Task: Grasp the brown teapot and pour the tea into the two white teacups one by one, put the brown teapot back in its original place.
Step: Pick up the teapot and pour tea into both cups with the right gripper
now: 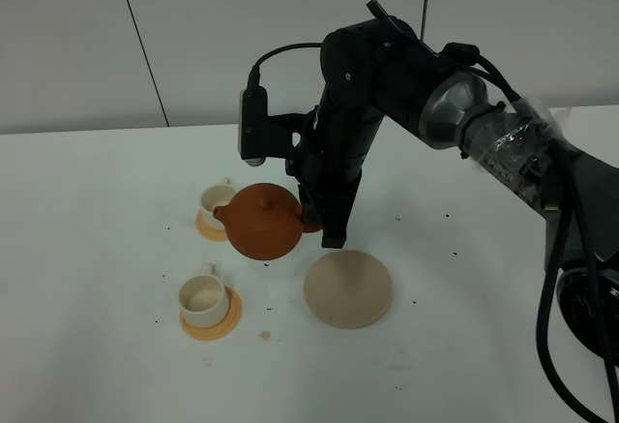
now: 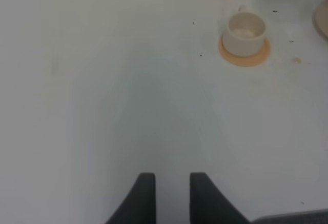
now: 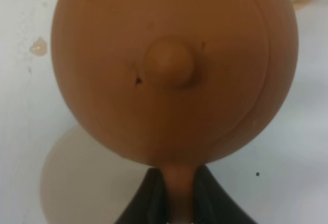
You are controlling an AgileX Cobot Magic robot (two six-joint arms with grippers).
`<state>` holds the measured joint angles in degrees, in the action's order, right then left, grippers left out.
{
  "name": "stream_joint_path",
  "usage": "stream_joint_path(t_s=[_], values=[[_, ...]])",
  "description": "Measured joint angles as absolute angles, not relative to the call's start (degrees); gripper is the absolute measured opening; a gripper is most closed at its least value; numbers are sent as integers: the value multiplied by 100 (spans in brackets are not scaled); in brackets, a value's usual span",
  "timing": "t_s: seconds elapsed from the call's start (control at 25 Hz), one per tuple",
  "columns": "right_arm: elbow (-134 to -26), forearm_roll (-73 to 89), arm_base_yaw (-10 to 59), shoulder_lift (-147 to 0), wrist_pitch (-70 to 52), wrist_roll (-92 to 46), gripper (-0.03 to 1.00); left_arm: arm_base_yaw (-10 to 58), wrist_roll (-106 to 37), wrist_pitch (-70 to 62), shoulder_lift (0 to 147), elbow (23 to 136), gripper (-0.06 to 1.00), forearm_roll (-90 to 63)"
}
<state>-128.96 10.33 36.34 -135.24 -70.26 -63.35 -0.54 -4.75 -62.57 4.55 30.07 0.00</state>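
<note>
Two orange coasters [image 1: 232, 315] on a speckled white table [image 1: 87, 249]

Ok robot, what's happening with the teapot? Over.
Right gripper shut on brown teapot, lifted, spout by far teacup. Left gripper open, empty. Nothing in the way.

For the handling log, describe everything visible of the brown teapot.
The brown teapot is squat, round and reddish-brown, and looks like matte clay. Its lid carries a round knob with a tiny vent hole beside it. The short spout points toward the far teacup. The right gripper is shut on its loop handle; nothing else seems to touch it. It appears held above the table, beside the beige disc, not on it.
</note>
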Motion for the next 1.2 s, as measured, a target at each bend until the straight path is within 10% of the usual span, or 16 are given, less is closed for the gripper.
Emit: stream_joint_path(t_s=[1.2], values=[[-13832, 1112, 3224, -14057, -7064, -3110, 9, -54, -475, -6257, 455, 3007, 23, 0]])
